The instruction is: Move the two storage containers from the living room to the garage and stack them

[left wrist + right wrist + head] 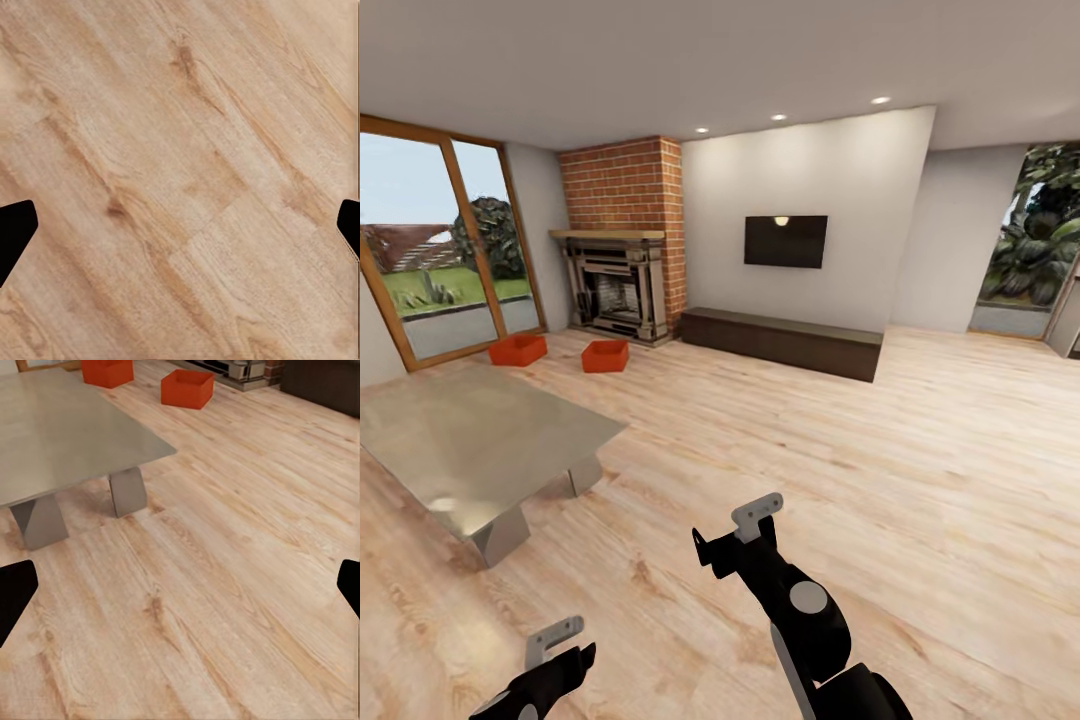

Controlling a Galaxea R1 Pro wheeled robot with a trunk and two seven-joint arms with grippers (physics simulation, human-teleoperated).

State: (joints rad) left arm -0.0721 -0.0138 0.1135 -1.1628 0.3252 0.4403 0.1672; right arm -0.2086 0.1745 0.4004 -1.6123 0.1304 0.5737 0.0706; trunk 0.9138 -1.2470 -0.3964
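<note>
Two orange-red storage containers sit side by side on the living room's wood plank floor in front of the red brick fireplace. The right wrist view shows both containers beyond the grey table. My left gripper hangs low at the near left, open over bare planks. Further forward, my right gripper is open and empty. Both grippers are far from the containers. The garage and its floor are out of view.
A low grey table stands at the left, between me and the containers. Wood-framed glass doors fill the left wall. A dark bench runs under a wall TV. Open plank floor stretches to the right.
</note>
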